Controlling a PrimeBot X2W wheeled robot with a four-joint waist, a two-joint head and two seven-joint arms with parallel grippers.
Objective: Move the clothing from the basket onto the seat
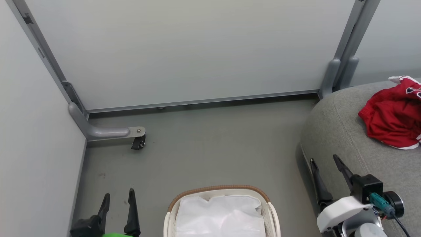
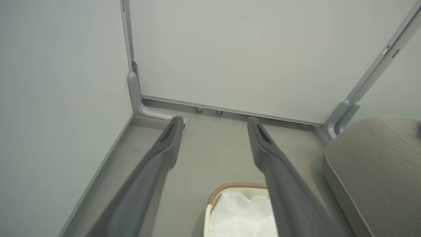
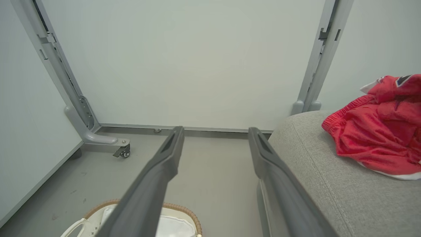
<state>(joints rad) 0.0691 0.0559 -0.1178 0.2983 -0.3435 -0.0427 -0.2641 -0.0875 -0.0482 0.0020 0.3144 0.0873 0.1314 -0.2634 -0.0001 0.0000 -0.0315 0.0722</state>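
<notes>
Finishing, it seems — the clothing [image 1: 391,118] lies on the seat [image 1: 342,131], right of the spread right pincer [image 1: 324,158]. Left pincer [image 1: 119,194] spread too; retreat likely next.

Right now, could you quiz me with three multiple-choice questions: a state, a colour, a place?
1. The left gripper and right gripper are: A both open, empty; B both shut; C both holding cloth.
2. The basket has a rim that is: A tan; B blue; C black.
3. The clothing lies: A in the basket; B on the seat; C in the left gripper.
Answers: A, fingers spread with nothing between; A, a tan woven band tops it; B, the red heap rests on the grey cushion.
</notes>
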